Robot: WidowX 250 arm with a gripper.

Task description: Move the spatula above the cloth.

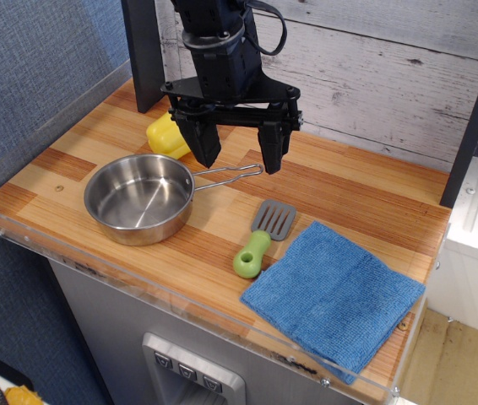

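Note:
The spatula (pixel 263 238) lies flat on the wooden table, gray slotted blade toward the back, lime-green handle toward the front. Its handle end sits just left of the blue cloth (pixel 334 295), which lies flat at the front right corner. My gripper (pixel 241 159) hangs open and empty above the table behind the spatula, its two black fingers spread wide over the pan's wire handle. It touches neither the spatula nor the cloth.
A steel pan (pixel 140 198) with a wire handle stands left of the spatula. A yellow object (pixel 165 135) lies behind the pan, partly hidden by my gripper. A clear rim (pixel 180 291) edges the table front. A dark post (pixel 144 51) stands at the back.

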